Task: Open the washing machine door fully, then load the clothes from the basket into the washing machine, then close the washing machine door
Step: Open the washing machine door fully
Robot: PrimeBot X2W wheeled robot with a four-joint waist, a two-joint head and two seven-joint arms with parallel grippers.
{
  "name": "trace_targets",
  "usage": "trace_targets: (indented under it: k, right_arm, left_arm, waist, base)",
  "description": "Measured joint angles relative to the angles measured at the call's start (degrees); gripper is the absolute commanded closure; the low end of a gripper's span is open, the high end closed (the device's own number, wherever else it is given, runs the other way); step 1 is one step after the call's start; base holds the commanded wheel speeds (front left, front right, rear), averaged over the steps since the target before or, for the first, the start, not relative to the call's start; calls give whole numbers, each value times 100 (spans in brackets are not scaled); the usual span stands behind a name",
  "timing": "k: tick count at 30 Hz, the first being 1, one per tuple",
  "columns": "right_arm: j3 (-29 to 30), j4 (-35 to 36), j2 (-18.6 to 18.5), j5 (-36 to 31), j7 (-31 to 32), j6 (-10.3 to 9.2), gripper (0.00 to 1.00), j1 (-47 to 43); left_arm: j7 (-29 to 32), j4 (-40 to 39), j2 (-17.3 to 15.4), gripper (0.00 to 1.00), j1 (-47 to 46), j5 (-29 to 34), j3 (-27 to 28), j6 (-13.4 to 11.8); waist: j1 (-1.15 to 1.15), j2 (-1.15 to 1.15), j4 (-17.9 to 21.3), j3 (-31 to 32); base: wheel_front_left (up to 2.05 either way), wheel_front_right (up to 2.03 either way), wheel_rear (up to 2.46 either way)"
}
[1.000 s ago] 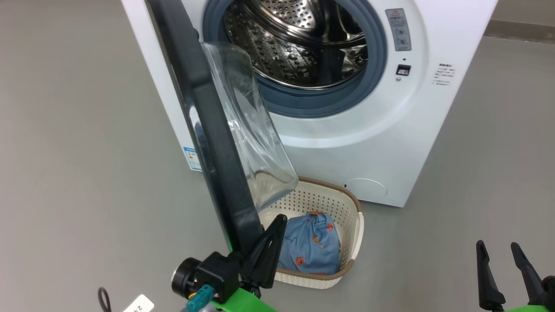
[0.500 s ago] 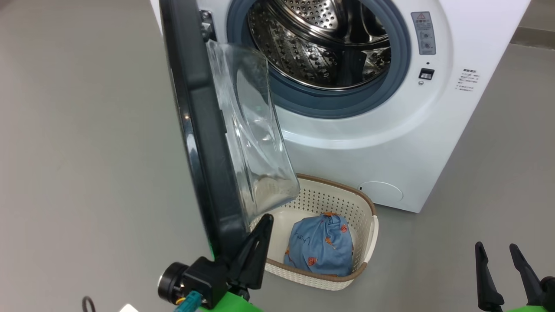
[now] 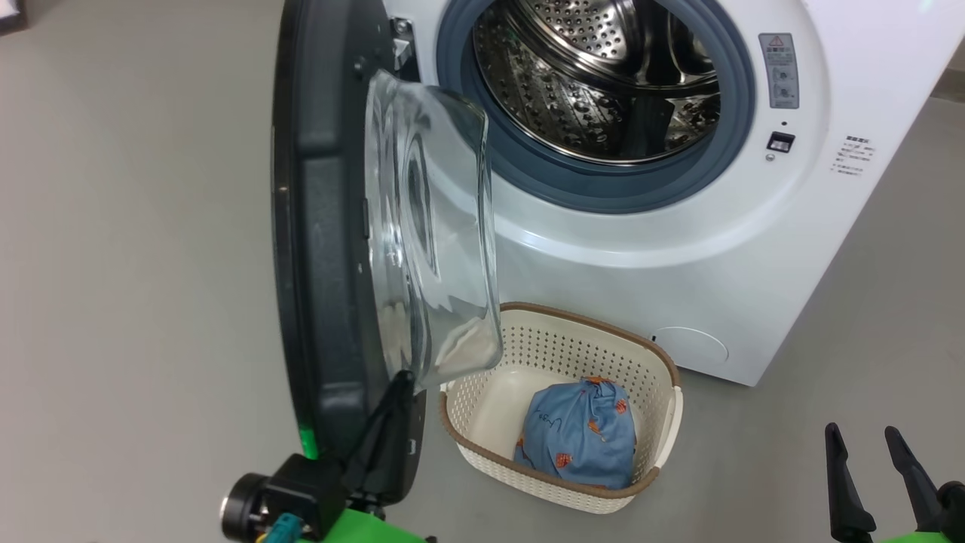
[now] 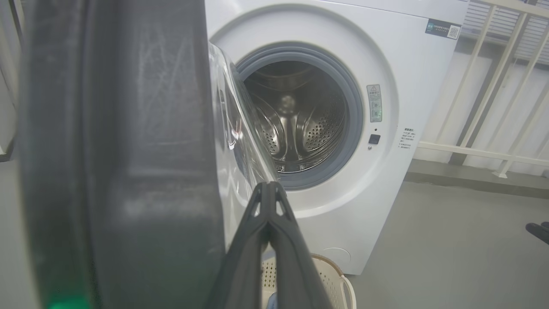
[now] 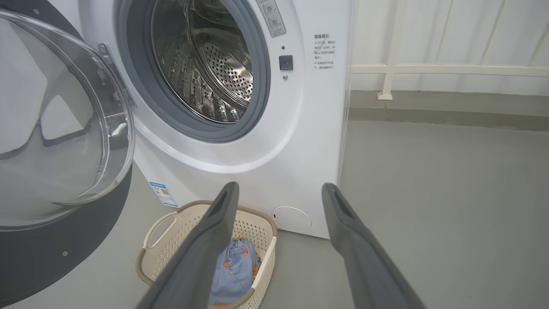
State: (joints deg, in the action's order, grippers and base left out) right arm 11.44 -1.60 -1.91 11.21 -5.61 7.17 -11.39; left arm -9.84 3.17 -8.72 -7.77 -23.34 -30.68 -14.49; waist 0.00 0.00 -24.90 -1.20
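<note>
The left gripper (image 3: pixel 398 381), pinched shut and empty, leans on the inside of the washing machine door (image 3: pixel 324 226) — apparently to swing it wider. The right gripper (image 3: pixel 863 431) hangs spread wide near the basket (image 3: pixel 558 311) holding the clothes (image 3: pixel 580 434).

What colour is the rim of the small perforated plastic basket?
Brown, running around the top of the cream-white perforated plastic basket; the head view shows it best.

Grey floor (image 3: pixel 128 286) all round, smooth, matte. Off to the right, farther back: white railing (image 5: pixel 433 68) w/ horiz. bar & posts, its foot on a low grey kerb (image 5: pixel 437 107). Pale wall (image 5: pixel 472 30) behind it. Small dark obj. (image 3: pixel 7 15) at far-left floor edge, can't tell what.
</note>
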Motion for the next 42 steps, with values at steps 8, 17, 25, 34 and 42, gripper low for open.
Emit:
trace_targets:
  k: [8,17,25,34,42]
  right_arm:
    - [-5,1,0,1,1,0,0,0]
    - [-53,1,0,163,-2,0,0,0]
    - [-74,1,0,198,-59,0,0,4]
    - [-70,4,0,198,-62,0,0,72]
    - [-67,0,-1,198,-63,0,0,187]
  left_arm:
    - [0,-49,-198,100,119,-140,321,-179]
    - [-7,222,-415,100,127,-294,847,-432]
    - [-54,711,-675,100,53,-536,1434,-552]
    - [-186,1566,-918,100,-329,-738,1925,-538]
    - [-279,2271,-994,100,-722,-969,2235,-471]
  waist:
    - [0,0,-135,7]
    - [0,0,-103,13]
    - [0,0,7,-30]
    - [0,0,180,-165]
    - [0,0,311,-359]
  base:
    - [0,0,0]
    - [0,0,0]
    - [0,0,0]
    - [0,0,0]
    - [0,0,0]
